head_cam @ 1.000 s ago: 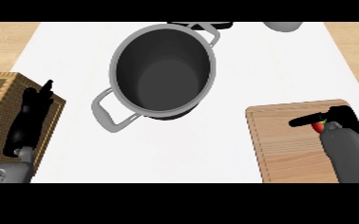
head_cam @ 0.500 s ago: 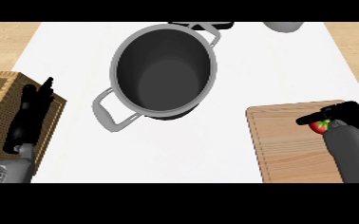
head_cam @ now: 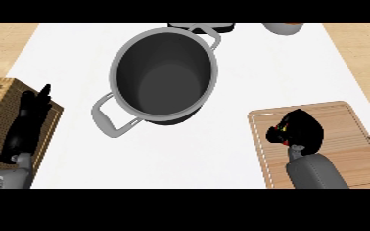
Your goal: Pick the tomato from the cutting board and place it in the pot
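My right hand (head_cam: 303,133) sits over the wooden cutting board (head_cam: 339,147) at the lower right of the counter, its fingers curled down around the tomato (head_cam: 285,128). Only a sliver of red with a touch of green shows past my fingers on the hand's left side; the rest of the tomato is hidden under my palm. I cannot tell whether the tomato rests on the board or is lifted off it. My grey right forearm (head_cam: 315,173) comes up from the lower edge across the board's near end.

The pot (head_cam: 163,77) stands well apart, up and to the left on the white counter (head_cam: 289,73), its dark inside open to view, one handle toward the lower left and the other toward the top.

My left hand (head_cam: 27,120) is at the far left edge, fingers straight and pointing up, resting over a wicker basket (head_cam: 9,90) there.
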You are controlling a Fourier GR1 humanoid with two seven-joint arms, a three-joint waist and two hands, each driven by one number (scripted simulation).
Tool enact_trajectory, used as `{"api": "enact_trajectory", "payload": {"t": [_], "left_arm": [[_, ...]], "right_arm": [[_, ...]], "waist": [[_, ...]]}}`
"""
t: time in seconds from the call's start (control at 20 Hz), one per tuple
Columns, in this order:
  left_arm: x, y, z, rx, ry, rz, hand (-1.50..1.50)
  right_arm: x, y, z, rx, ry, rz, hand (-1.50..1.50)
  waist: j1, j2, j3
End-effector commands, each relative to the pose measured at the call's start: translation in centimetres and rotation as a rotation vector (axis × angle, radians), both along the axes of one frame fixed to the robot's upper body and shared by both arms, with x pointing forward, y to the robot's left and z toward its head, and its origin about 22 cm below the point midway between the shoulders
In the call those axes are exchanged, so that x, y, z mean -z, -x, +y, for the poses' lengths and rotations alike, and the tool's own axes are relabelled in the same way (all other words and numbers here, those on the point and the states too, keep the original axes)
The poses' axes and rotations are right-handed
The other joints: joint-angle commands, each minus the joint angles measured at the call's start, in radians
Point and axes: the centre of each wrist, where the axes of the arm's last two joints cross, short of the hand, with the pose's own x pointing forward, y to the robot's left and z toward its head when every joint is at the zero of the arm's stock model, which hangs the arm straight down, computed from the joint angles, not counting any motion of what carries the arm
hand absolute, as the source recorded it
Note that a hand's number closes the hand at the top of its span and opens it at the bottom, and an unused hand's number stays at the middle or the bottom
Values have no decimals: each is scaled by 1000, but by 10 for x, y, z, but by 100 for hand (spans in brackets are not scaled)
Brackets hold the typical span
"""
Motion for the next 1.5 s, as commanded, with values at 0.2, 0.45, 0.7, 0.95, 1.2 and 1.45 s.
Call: {"api": "enact_trajectory", "payload": {"t": [0.2,0.45,0.7,0.95,1.2,1.45], "left_arm": [[-1,7,6,-44,-1,6,0],[-3,5,-3,-21,-2,-10,0],[-8,4,11,-2,4,-12,0],[-6,-2,-1,16,14,1,0],[1,-12,-4,32,4,-20,0],[-8,-7,-8,56,-5,-26,0]], "right_arm": [[-34,91,76,-196,160,-93,150],[-100,120,92,-187,176,-417,150],[-170,143,113,-272,137,-750,150],[-215,169,137,-300,218,-864,150],[-232,166,160,-381,234,-844,150],[-228,135,172,-383,195,-774,150]], "waist": [[-30,3,12],[-26,8,14],[2,12,14],[14,20,14],[25,26,13],[60,28,12]]}}
